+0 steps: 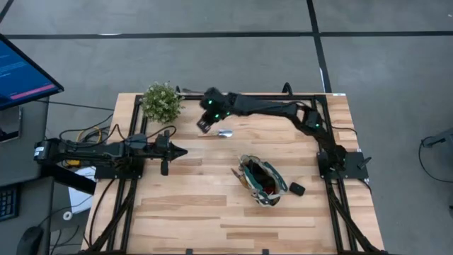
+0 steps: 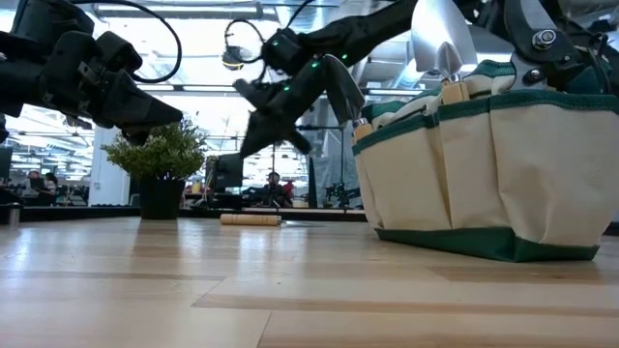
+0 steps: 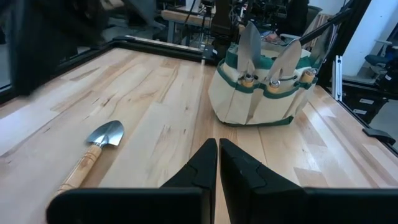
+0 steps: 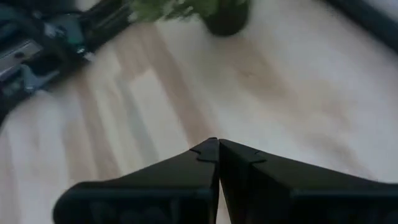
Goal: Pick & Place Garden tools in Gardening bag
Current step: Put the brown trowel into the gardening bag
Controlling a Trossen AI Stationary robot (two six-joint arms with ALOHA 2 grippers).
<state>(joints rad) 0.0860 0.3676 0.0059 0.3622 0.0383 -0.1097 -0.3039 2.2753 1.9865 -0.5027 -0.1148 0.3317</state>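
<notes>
Grey concrete floor surrounds a pale wooden worktop [image 1: 212, 205] framed by dark rails. Near the worktop's middle, somewhat toward the right edge, stands the gardening bag [image 1: 262, 181], beige canvas with green trim; silver trowel heads and wooden handles stick up from its outer pockets in the left wrist view [image 3: 264, 87] and the low view [image 2: 488, 169]. One trowel [image 1: 224, 132] is not in the bag: it lies flat on the bare wood toward the far edge, between the bag and the potted plant [image 1: 162, 103] at the far left corner. In the left wrist view this trowel [image 3: 92, 154] shows a wooden handle and a silver blade, well apart from the bag.

Above the worktop, just beside the loose trowel and near the plant, hangs the right end effector [image 1: 204, 126], its fingers pressed together and gripping nothing [image 4: 217, 149]. At the left edge the left end effector [image 1: 178, 151] waits, pointing toward the middle, its fingers likewise closed and empty [image 3: 217, 149].
</notes>
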